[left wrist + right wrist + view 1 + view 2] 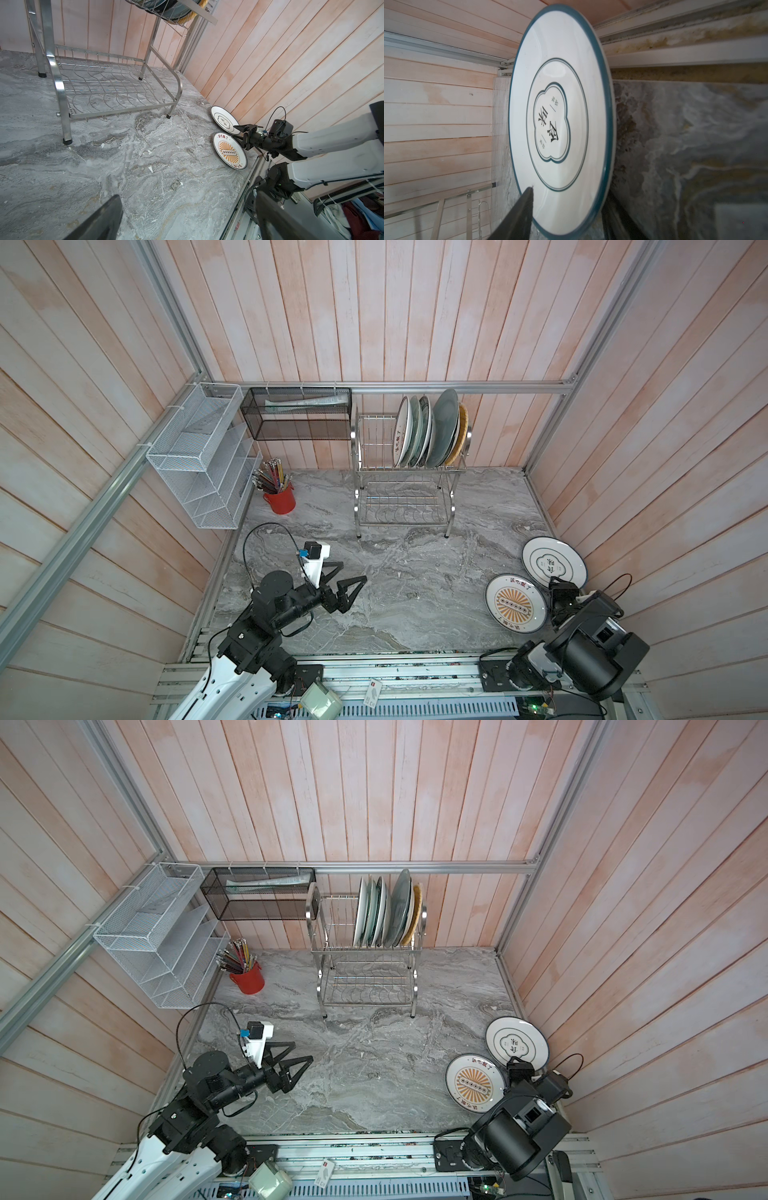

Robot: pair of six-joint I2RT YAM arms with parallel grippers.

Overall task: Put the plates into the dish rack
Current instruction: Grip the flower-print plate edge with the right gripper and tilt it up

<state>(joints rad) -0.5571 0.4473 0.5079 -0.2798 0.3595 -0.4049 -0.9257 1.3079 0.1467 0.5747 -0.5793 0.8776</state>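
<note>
1. In both top views the dish rack [374, 468] stands at the back of the grey marbled bench [415, 593], near the frame's centre. A row of plates [419, 431] stands on edge in the right half of its upper tier. At the lower right the orange-sunburst plate [515, 603] lies flat, with the blue-ring plate [552, 564] just beside it, nearer the wall. The left pincer [353, 571] hovers at the lower left, jaws spread wide, well apart from every plate. The right pincer sits at the blue-ring plate's near rim, mostly hidden under its wrist camera.
2. In the left wrist view the right pincer [239, 133] has its jaws either side of the blue-ring plate's [223, 120] rim, close to the orange-sunburst plate [228, 150].
3. In the right wrist view the blue-ring plate [560, 104] fills the middle of the picture. One dark finger [525, 212] lies over its face just inside the teal rim. Whether the jaws already clamp it, I cannot tell.
</note>
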